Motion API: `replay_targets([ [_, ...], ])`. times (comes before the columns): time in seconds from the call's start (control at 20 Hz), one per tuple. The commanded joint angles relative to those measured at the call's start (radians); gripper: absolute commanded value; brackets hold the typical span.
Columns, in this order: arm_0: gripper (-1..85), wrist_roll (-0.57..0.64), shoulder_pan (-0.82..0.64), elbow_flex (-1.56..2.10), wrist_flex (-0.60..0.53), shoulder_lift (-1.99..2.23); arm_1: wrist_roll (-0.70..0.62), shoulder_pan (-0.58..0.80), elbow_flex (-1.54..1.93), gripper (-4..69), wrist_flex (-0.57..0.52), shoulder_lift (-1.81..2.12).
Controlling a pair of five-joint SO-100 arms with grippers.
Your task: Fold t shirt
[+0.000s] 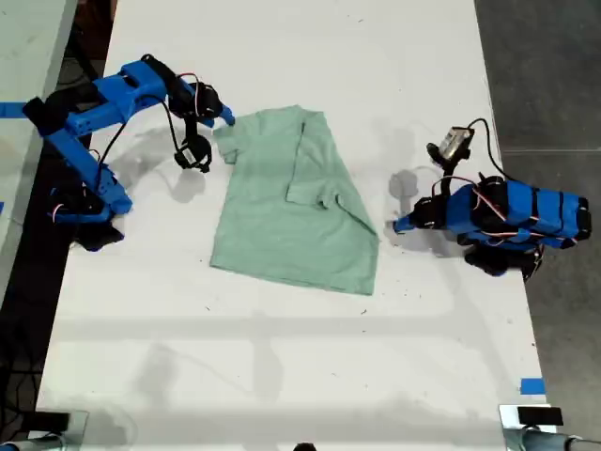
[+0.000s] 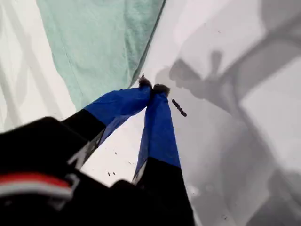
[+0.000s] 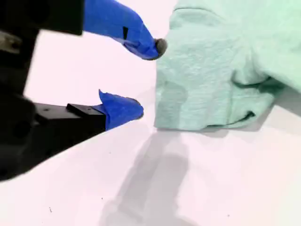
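Cloth: pale mint-green wrinkled cotton t shirt (image 1: 291, 202), part-folded; we judge it light, limp, slippery.
Hold: its sleeve edge (image 3: 188, 103).
My second gripper (image 3: 141, 77): open, empty, just beside that sleeve.
My first gripper (image 2: 153, 88): closed, empty, beside the shirt's hem.

One t shirt (image 1: 296, 202) lies on one white desk (image 1: 282, 357). Two blue arms stand there, each ending in one pincer. Three strips of blue tape show.

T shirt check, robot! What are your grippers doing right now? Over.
My first gripper shut, empty, beside the t shirt. My second gripper open at a sleeve edge, not gripping. Shirt partly folded on the table. Nothing blocking.
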Motion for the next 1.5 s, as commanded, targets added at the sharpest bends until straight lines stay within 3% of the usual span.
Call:
replay_targets([
  [0.0,17.2,0.025,0.028,-0.078,-0.003,-0.087,0.009,0.005,0.021,1.5,0.003,0.012],
  [0.15,16.2,0.061,0.037,-0.218,0.049,-0.331,0.008,0.003,0.021,1.5,0.003,0.012],
  [0.3,8.4,0.063,0.012,-0.293,0.097,-0.399,0.006,0.000,0.020,1.5,0.003,0.012],
  [0.35,-0.1,0.058,0.009,-0.296,0.101,-0.391,0.006,0.000,0.020,1.5,0.003,0.012],
  [0.45,-0.2,0.046,0.031,-0.342,0.156,-0.376,0.006,-0.002,0.020,1.5,0.003,0.012],
  [0.75,-0.2,-0.091,0.318,-0.676,0.396,-0.222,0.005,-0.002,0.020,1.5,0.003,0.012],
  [0.95,-0.2,-0.229,0.518,-0.828,0.373,-0.344,0.003,-0.002,0.020,1.5,0.002,0.012],
  [1.0,3.2,-0.268,0.549,-0.861,0.360,-0.393,0.002,-0.003,0.018,1.5,0.002,0.012],
  [1.05,19.8,-0.291,0.572,-0.887,0.345,-0.428,0.002,-0.005,0.018,1.5,0.002,0.012],
  [1.1,25.8,-0.291,0.584,-0.917,0.339,-0.448,0.002,-0.005,0.018,1.5,0.002,0.012],
  [1.2,26.1,-0.278,0.589,-0.933,0.350,-0.414,0.000,-0.006,0.018,1.5,0.000,0.012],
  [1.3,21.6,-0.272,0.554,-0.902,0.417,-0.290,0.000,-0.006,0.018,1.5,0.000,0.012],
  [1.35,-0.1,-0.259,0.526,-0.856,0.443,-0.187,-0.002,-0.006,0.018,1.5,0.000,0.012],
  [1.45,-0.2,-0.238,0.520,-0.752,0.453,0.066,-0.002,-0.006,0.018,1.5,-0.002,0.012],
])
